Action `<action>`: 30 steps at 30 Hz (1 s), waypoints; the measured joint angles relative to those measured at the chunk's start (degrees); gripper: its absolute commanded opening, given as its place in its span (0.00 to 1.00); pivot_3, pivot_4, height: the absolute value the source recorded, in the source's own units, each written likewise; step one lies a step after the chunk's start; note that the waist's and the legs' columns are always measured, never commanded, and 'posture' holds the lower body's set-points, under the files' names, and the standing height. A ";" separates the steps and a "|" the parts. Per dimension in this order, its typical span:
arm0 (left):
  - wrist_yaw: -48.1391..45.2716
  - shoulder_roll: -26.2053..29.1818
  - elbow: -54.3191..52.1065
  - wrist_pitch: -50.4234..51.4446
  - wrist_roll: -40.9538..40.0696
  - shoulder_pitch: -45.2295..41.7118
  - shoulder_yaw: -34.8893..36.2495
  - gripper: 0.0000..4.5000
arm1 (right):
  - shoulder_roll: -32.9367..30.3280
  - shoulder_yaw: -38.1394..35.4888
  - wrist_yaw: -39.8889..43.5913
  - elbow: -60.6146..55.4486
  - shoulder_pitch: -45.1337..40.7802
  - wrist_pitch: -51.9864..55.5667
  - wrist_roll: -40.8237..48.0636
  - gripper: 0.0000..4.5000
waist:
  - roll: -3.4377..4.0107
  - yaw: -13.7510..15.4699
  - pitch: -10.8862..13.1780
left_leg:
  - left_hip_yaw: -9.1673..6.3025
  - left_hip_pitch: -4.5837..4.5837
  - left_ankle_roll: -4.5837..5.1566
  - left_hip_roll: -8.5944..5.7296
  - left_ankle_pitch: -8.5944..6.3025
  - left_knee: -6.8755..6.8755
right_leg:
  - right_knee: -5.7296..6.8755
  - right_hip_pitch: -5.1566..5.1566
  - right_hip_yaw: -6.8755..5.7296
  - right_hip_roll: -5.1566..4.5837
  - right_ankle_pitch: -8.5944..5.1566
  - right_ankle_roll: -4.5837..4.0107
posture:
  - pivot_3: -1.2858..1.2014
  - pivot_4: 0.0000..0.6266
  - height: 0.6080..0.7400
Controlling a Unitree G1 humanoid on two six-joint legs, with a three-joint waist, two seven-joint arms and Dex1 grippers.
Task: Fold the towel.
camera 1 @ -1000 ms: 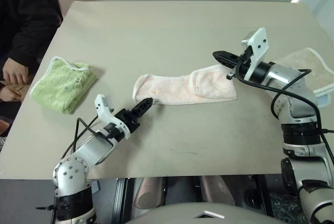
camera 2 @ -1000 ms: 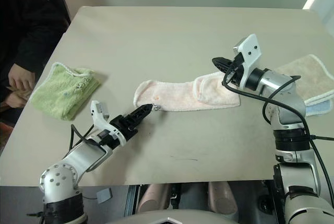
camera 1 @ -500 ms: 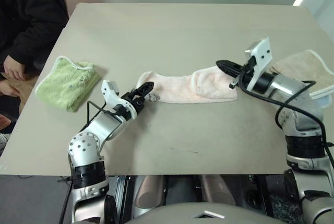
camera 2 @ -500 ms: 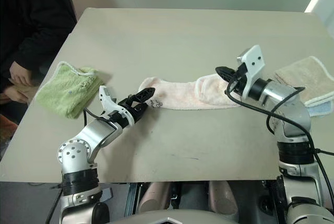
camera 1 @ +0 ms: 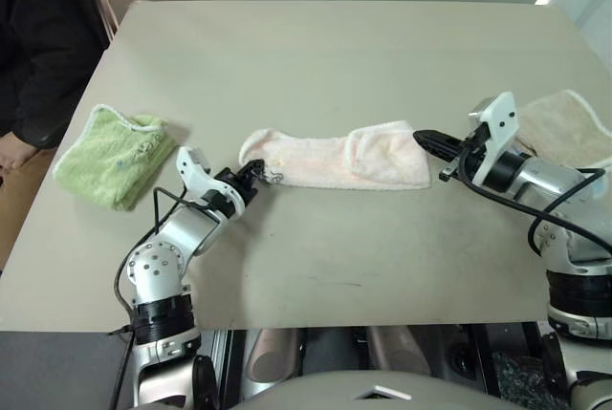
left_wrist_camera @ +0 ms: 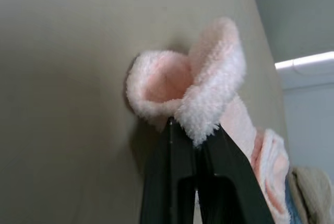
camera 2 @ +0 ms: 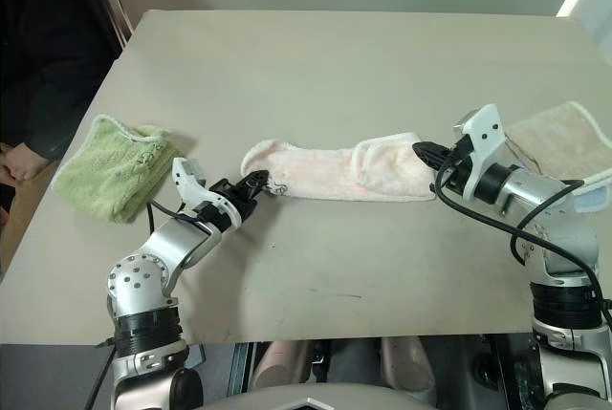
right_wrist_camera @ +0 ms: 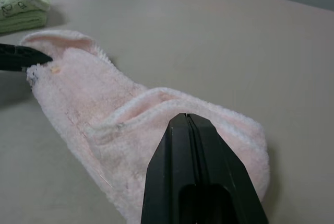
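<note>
A person's dark sleeve (camera 1: 38, 47) at the table's (camera 1: 325, 56) left edge; a lime-green cloth (camera 1: 113, 154) beside it; the left hand (camera 1: 251, 173) clamped on the towel's (camera 1: 335, 158) raised left end; the towel lying lengthwise mid-table; the right hand (camera 1: 423, 137) fully closed, empty, at the towel's right end; a beige cloth (camera 1: 569, 123) at far right.

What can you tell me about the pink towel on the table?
The towel is pale pink, fluffy terry cloth, lying long and narrow across the middle of the table. Its right end is folded back over itself. Its left end is curled up, pinched in the shut left claw, with a small dark mark beside it. The shut right claw is at the right end, holding nothing.
</note>
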 measured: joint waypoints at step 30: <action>-47.08 10.38 1.00 -6.39 48.37 -20.08 -40.83 0.48 | -2.05 -3.08 -5.86 -3.17 6.10 1.75 -0.44 0.00 | -0.16 0.58 0.10 | -0.02 -0.55 0.30 0.02 -0.59 0.49 | 0.08 -0.35 0.01 -0.13 -0.04 0.25 | 0.52 0.24 0.97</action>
